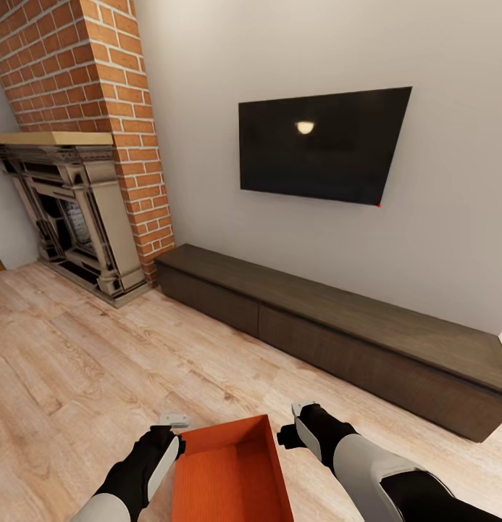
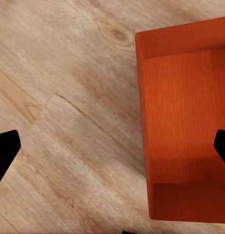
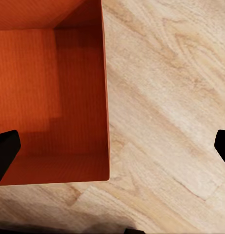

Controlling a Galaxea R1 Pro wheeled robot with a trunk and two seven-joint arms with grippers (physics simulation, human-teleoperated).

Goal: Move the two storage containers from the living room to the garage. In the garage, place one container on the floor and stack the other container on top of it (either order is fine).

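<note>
A red-orange storage container (image 1: 232, 471), deep and lidless with ribbed walls, stands on the living room's light wood-plank floor at the bottom of the head view, between my two arms. My left gripper (image 1: 176, 428) hangs over its left wall. In the left wrist view this gripper (image 2: 113, 148) is open wide, with one black fingertip (image 2: 222, 146) above the container (image 2: 185, 122) and the other above the planks. My right gripper (image 1: 294, 422) hangs over the right wall, and in the right wrist view it (image 3: 113, 146) is also open, astride the wall of the container (image 3: 54, 97).
A long dark low cabinet (image 1: 337, 326) runs along the white wall under a wall TV (image 1: 319, 145). A red-brick fireplace (image 1: 84, 210) stands at the left. Bare plank floor (image 1: 98, 362) lies ahead and to the left.
</note>
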